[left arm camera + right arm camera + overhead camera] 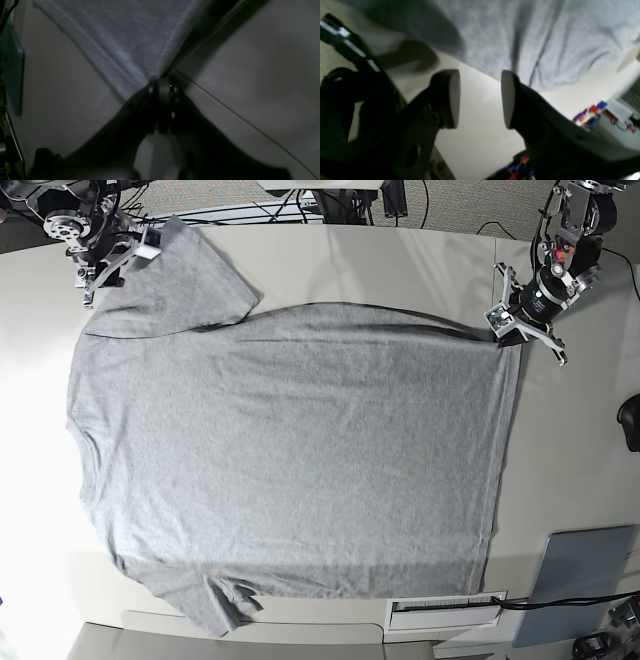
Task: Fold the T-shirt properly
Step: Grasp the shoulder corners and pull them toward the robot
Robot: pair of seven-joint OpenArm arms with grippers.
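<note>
The heather-grey T-shirt (290,450) lies spread flat on the table, plain side up, collar to the left and hem to the right. My left gripper (507,328) is at the far right hem corner; in the left wrist view the gripper (162,81) is shut on the tip of that corner of the T-shirt (130,37), and the cloth runs taut away from it. My right gripper (92,278) is by the far left sleeve. In the right wrist view it (480,98) is open and empty over bare table, a little short of the shirt's edge (520,37).
A flat grey-blue pad (580,580) lies at the near right corner and shows at the left edge of the left wrist view (12,72). A white labelled strip (445,612) sits at the front edge. Cables run along the back. Coloured items (590,115) lie beyond the table.
</note>
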